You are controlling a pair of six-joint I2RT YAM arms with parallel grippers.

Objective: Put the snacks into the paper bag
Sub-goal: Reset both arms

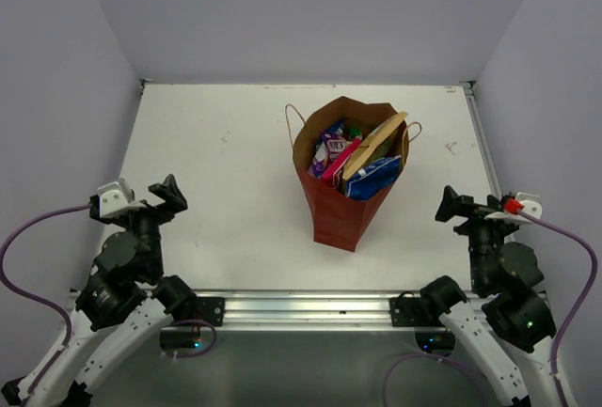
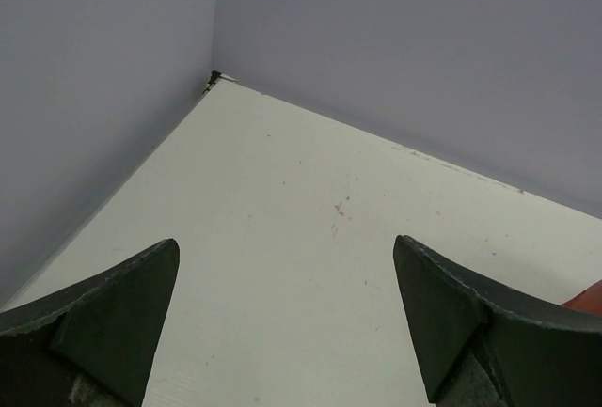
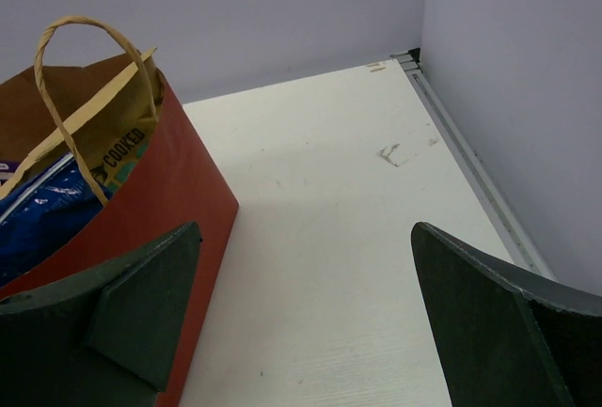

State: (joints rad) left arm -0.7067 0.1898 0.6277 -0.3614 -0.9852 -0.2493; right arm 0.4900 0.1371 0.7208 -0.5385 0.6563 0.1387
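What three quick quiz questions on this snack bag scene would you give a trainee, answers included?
1. True or false: the paper bag stands upright on the table.
2. Where are the snacks? A: loose on the table. B: inside the bag. C: in an end effector.
3. Fill in: the left end effector and the right end effector are both ____ and hold nothing.
Key: 1 true; 2 B; 3 open.

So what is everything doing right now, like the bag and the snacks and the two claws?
paper bag: standing upright, top open, filled.
snacks: inside the bag, tops showing at its mouth.
left gripper: open, empty, far from the bag.
right gripper: open, empty, near the bag but not touching it.
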